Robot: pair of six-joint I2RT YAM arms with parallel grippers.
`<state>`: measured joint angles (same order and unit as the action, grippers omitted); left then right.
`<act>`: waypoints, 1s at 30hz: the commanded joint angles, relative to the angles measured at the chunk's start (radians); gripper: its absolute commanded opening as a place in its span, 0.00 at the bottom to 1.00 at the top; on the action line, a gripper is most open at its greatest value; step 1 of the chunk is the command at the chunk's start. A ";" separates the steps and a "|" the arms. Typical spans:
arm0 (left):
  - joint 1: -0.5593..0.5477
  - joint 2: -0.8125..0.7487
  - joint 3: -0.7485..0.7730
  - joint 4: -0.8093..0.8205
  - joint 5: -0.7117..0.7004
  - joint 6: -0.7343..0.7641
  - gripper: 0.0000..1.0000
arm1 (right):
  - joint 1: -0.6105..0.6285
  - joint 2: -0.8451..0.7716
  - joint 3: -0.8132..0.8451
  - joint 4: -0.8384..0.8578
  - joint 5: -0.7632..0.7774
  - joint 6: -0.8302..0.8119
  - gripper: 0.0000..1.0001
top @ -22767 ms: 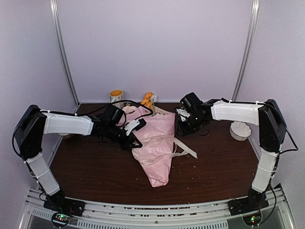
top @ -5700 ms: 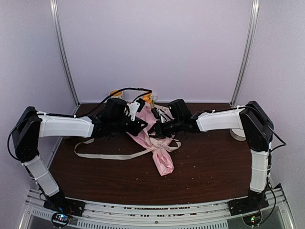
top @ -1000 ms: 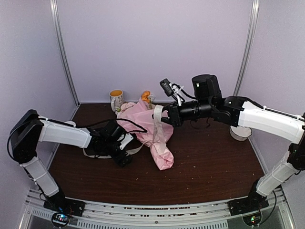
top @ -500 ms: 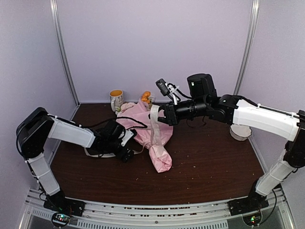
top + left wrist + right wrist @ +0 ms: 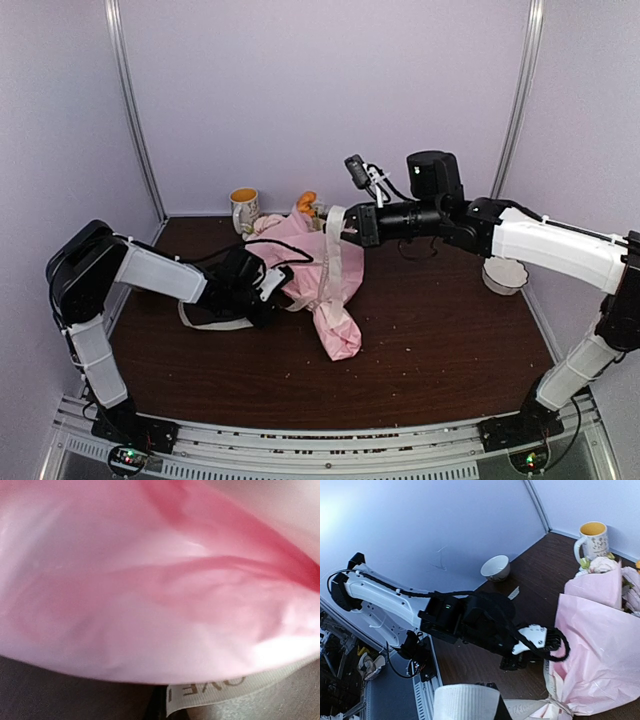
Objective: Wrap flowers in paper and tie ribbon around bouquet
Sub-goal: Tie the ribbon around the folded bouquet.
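The bouquet (image 5: pixel 322 278) lies on the table, a pale pink paper (image 5: pixel 600 650) cone with its tip (image 5: pixel 341 345) towards me and orange flowers (image 5: pixel 308 203) at the far end. My right gripper (image 5: pixel 346 227) hovers above it, shut on the cream ribbon (image 5: pixel 332 258), which hangs down across the cone. In the right wrist view the ribbon (image 5: pixel 464 702) fills the jaws of that gripper (image 5: pixel 481 706). My left gripper (image 5: pixel 270 299) sits low against the cone's left side. Its wrist view shows only pink paper (image 5: pixel 150 580) and a lettered ribbon (image 5: pixel 225 690) end at the jaws.
A mug (image 5: pixel 243 208) stands at the back left, beside the flower heads. A white bowl (image 5: pixel 503 273) sits at the right. A slack ribbon loop (image 5: pixel 210 322) lies on the table under the left forearm. Side rails and walls enclose the table.
The left gripper has slid in against the bouquet and is shut, as before. The right gripper has risen high and closed, now holding the ribbon up.
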<state>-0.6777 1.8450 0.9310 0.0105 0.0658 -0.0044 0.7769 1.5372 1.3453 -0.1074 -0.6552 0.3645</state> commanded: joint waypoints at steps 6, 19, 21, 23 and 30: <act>0.060 -0.056 -0.148 -0.133 -0.091 -0.251 0.00 | -0.214 -0.131 -0.310 0.065 0.209 0.174 0.00; 0.120 -0.200 -0.375 -0.121 -0.173 -0.513 0.00 | -0.546 -0.216 -0.787 0.178 0.220 0.277 0.00; 0.129 -0.217 -0.384 -0.125 -0.203 -0.537 0.00 | -0.585 -0.209 -0.827 0.204 0.216 0.290 0.00; 0.148 -0.231 -0.394 -0.124 -0.214 -0.557 0.00 | -0.617 -0.207 -0.858 0.214 0.216 0.293 0.00; 0.179 -0.276 -0.414 -0.131 -0.291 -0.616 0.00 | -0.697 -0.217 -0.882 0.147 0.225 0.255 0.00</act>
<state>-0.5823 1.5768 0.5861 0.1028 -0.0128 -0.5446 0.1558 1.3479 0.4824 0.0811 -0.5690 0.6464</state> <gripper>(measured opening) 0.007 0.002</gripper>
